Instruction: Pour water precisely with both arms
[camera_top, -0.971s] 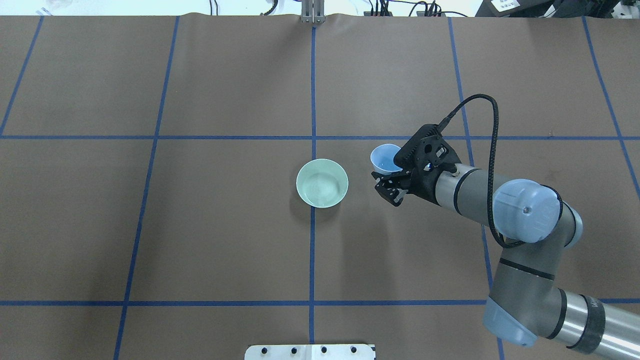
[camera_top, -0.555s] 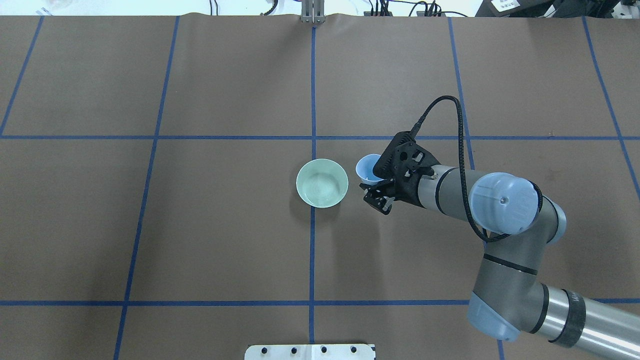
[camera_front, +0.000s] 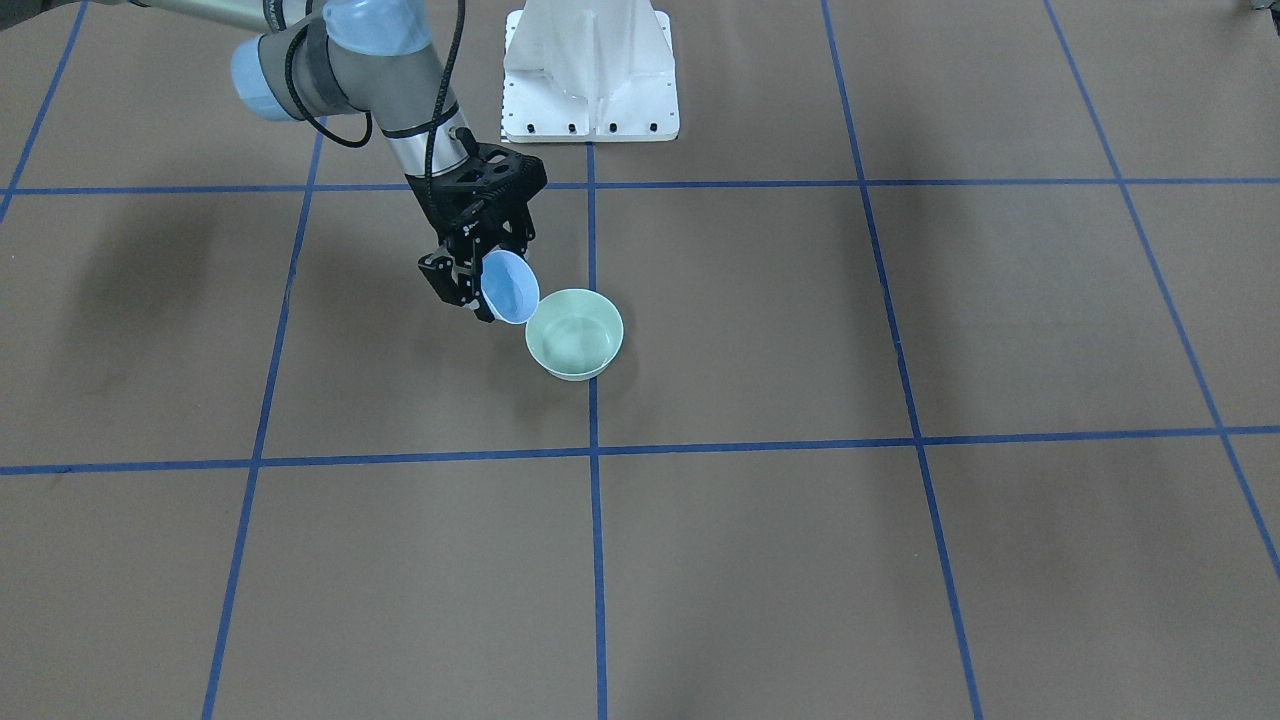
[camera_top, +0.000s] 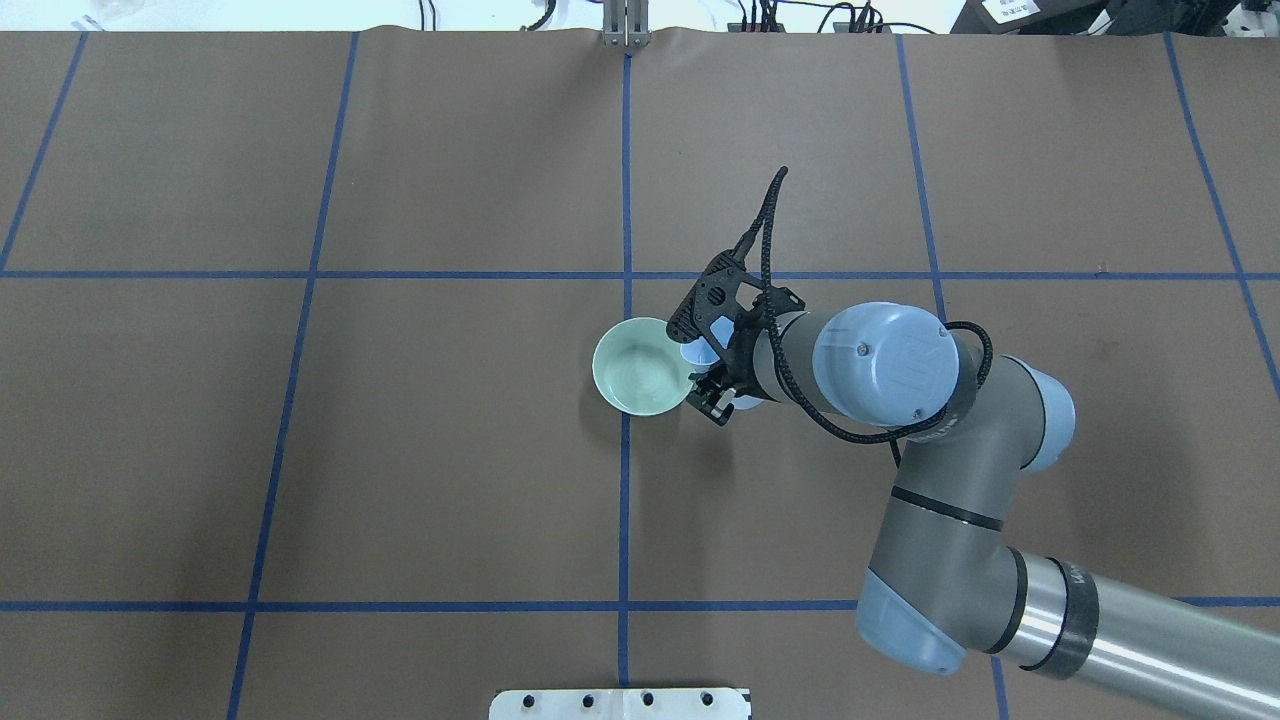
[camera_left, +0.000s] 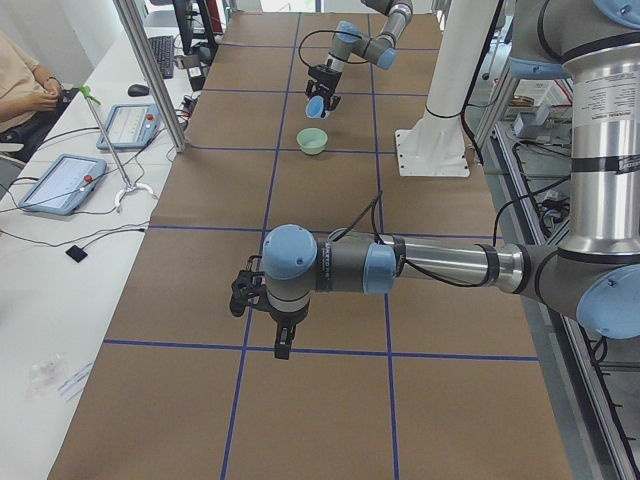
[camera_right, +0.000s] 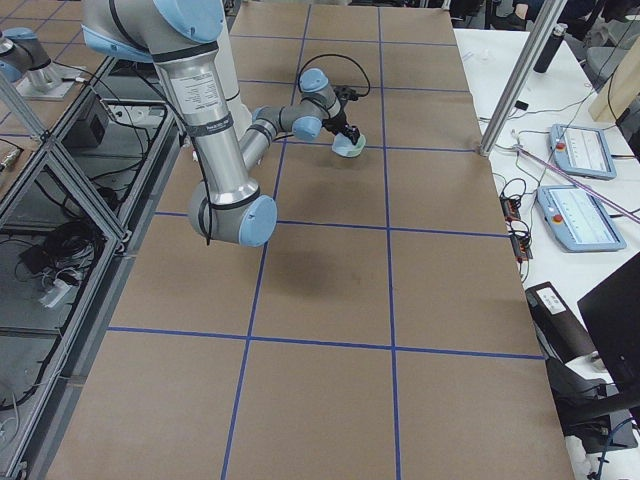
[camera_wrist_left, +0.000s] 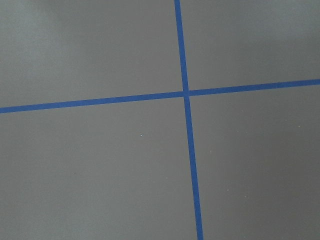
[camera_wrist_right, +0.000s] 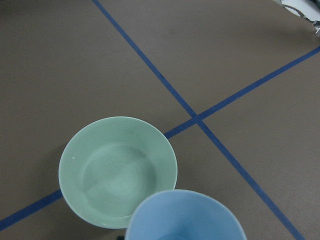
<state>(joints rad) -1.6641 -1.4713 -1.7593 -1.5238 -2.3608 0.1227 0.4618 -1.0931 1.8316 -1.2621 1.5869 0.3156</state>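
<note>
Right gripper (camera_front: 478, 276) was clamped on the small light-blue cup (camera_front: 510, 290), tipped toward the round pale-green bowl (camera_front: 570, 371).
The cup hung just right of the bowl's rim; I couldn't pick out the water itself. Left gripper (camera_left: 280, 340) hovered well apart, jaws unreadable. Tipped too fast or short of the rim, I reckoned it would splash the brown table (camera_front: 800, 300).

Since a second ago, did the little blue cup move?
Yes. In the overhead view the blue cup has travelled left, from well right of the green bowl to its right rim. The bowl sits on the same vertical blue line.
</note>
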